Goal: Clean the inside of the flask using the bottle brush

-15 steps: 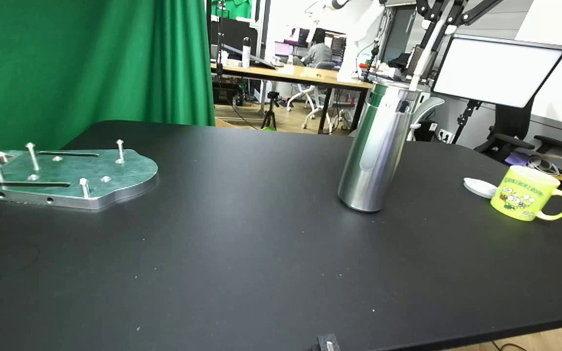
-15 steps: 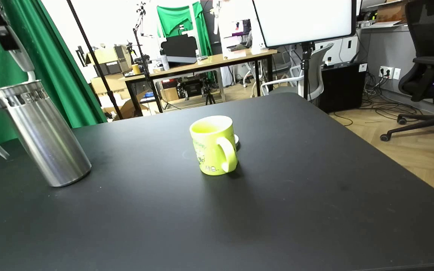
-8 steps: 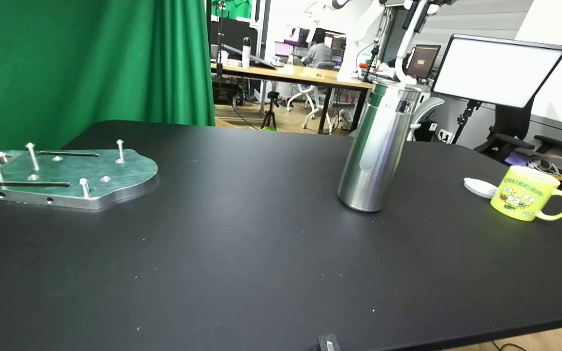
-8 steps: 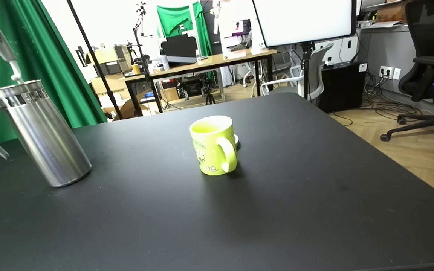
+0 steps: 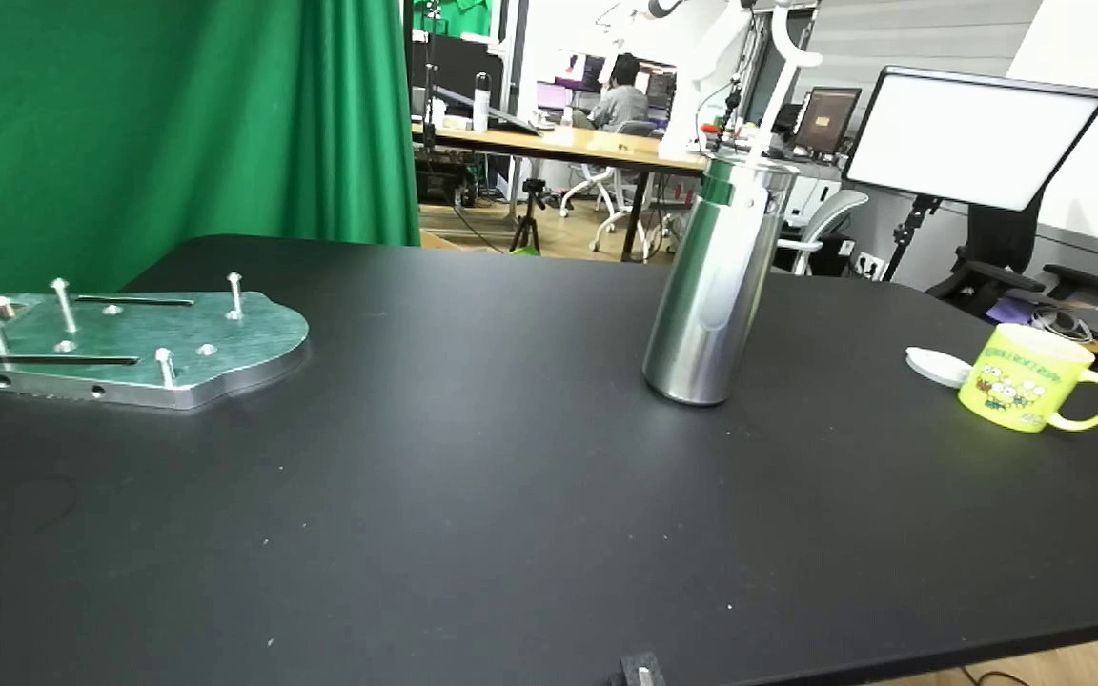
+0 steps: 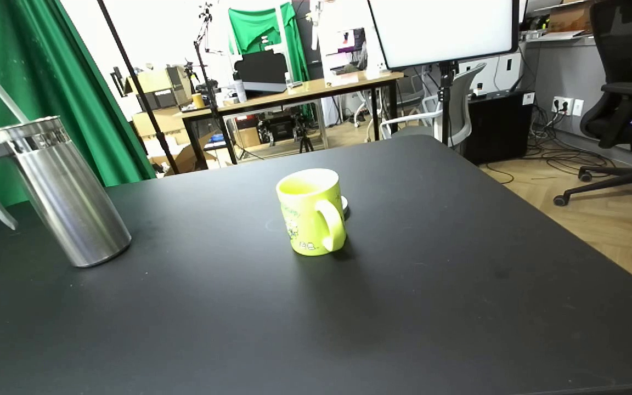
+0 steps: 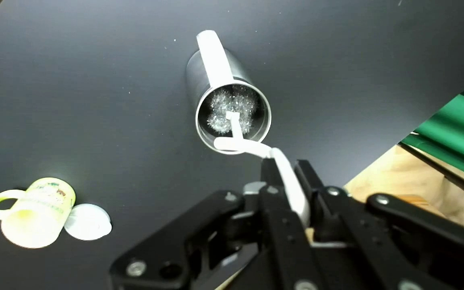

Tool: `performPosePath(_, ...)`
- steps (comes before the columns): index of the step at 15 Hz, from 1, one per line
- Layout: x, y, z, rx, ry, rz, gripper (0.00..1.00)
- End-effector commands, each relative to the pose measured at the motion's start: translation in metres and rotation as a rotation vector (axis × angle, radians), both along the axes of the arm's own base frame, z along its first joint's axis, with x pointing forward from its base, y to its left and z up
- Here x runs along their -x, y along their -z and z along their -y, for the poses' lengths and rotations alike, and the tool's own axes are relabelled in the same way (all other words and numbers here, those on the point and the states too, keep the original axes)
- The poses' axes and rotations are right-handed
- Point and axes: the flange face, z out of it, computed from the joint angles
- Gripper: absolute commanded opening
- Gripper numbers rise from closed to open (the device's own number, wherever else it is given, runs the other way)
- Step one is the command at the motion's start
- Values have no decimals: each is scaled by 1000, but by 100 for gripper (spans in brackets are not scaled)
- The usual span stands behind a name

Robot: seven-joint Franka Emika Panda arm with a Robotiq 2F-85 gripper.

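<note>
Far left in an exterior view, a green fabric curtain (image 5: 177, 143) hangs behind a flat metal plate (image 5: 144, 333) with a rounded end, two long slots and upright bolts (image 5: 63, 307). The plate lies at the left end of the black table (image 5: 473, 495), well apart from the other objects. Towards the middle, in the background, is a light wooden desk (image 5: 597, 145), with a seated person (image 5: 620, 105) beyond it.

Right of centre, the tall brushed-silver steel flask (image 5: 716, 295) stands on its base on the table. The wrist view shows its pale curved handle (image 7: 215, 60). The slim white bottle brush (image 7: 252, 147) projects from the flask's mouth in both exterior views. In the wrist view its silvery bristles (image 7: 224, 104) are within the mouth; whether they touch the inner wall cannot be told. Contact between brush and rim cannot be confirmed. The black two-finger gripper (image 7: 288, 169) is clamped on the white upper part of the brush, one finger either side.

Further right, a white rectangular light panel (image 5: 973, 138) with a black frame stands in the background. A shallow white round disc (image 5: 935, 367) lies on the table just beside the yellow-green printed mug (image 5: 1026, 376), which stands upright at far right.
</note>
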Motion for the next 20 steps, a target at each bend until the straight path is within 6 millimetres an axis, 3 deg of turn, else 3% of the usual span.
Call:
performPosePath(1,-14,4,29,-47,47,-6,4)
performPosePath(6,-41,47,64,-81,109,-65,4)
performPosePath(12,-60,91,66,-84,134,-137,4)
performPosePath(15,-57,84,50,-72,117,-137,4)
performPosePath(20,-36,43,1,-22,47,-75,4)
